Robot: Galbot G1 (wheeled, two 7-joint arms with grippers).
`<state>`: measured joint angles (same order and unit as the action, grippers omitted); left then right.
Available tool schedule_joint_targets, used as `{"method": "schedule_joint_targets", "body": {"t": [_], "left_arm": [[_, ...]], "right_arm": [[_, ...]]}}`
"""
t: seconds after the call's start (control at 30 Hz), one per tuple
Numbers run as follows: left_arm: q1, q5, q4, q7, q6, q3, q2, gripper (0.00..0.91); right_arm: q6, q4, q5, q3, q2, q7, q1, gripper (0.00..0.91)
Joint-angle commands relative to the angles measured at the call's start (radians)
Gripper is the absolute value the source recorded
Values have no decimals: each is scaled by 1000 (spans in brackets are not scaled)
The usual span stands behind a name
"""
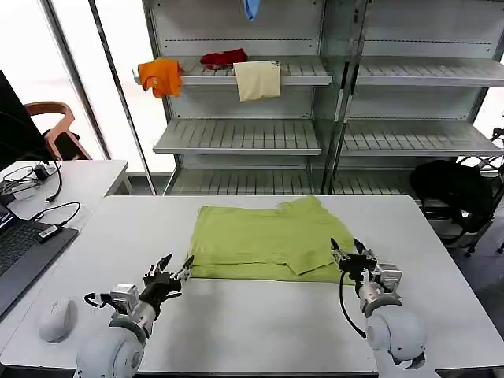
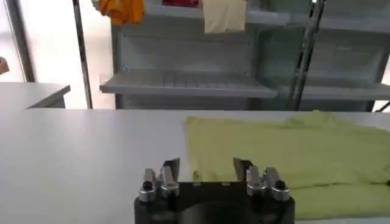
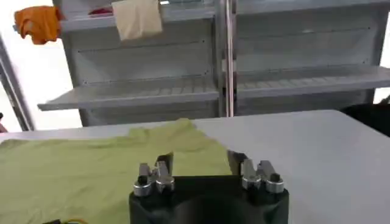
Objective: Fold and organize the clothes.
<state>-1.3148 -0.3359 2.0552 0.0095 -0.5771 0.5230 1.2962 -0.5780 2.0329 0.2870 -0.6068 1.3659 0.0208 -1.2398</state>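
Observation:
The lime-green T-shirt [image 1: 264,240] lies flat and partly folded in the middle of the white table [image 1: 260,323], with a sleeve bunched at its far right. My left gripper [image 1: 175,267] is open just off the shirt's near left corner, nothing between its fingers. My right gripper [image 1: 346,247] is open at the shirt's near right corner, its fingertips over the cloth edge. The left wrist view has the shirt [image 2: 286,155] ahead of the open left gripper [image 2: 207,165]. In the right wrist view the shirt [image 3: 91,170] spreads under and past the open right gripper [image 3: 200,159].
Metal shelving [image 1: 315,94] stands behind the table with orange [image 1: 160,75], red [image 1: 224,57] and cream [image 1: 257,79] garments on it. A side desk at the left holds a laptop [image 1: 20,252] and cables; a mouse [image 1: 55,319] is on the white table. A black bag [image 1: 453,189] sits at the right.

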Motion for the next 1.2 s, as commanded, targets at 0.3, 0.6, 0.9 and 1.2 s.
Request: {"method": "schedule_joint_targets", "body": {"t": [0.3, 0.6, 0.9, 1.2], "left_arm": [[1, 61, -34, -2, -1, -23, 6, 907], [15, 77, -55, -3, -1, -30, 17, 353], [22, 91, -93, 4, -2, -39, 10, 10], [16, 104, -98, 22, 0, -45, 13, 0]], "right_arm": [[0, 17, 19, -69, -23, -42, -164, 605], [0, -17, -44, -40, -7, -67, -157, 0], [-1, 2, -45, -40, -6, -66, -154, 0], [-1, 28, -34, -40, -11, -65, -163, 0]]}}
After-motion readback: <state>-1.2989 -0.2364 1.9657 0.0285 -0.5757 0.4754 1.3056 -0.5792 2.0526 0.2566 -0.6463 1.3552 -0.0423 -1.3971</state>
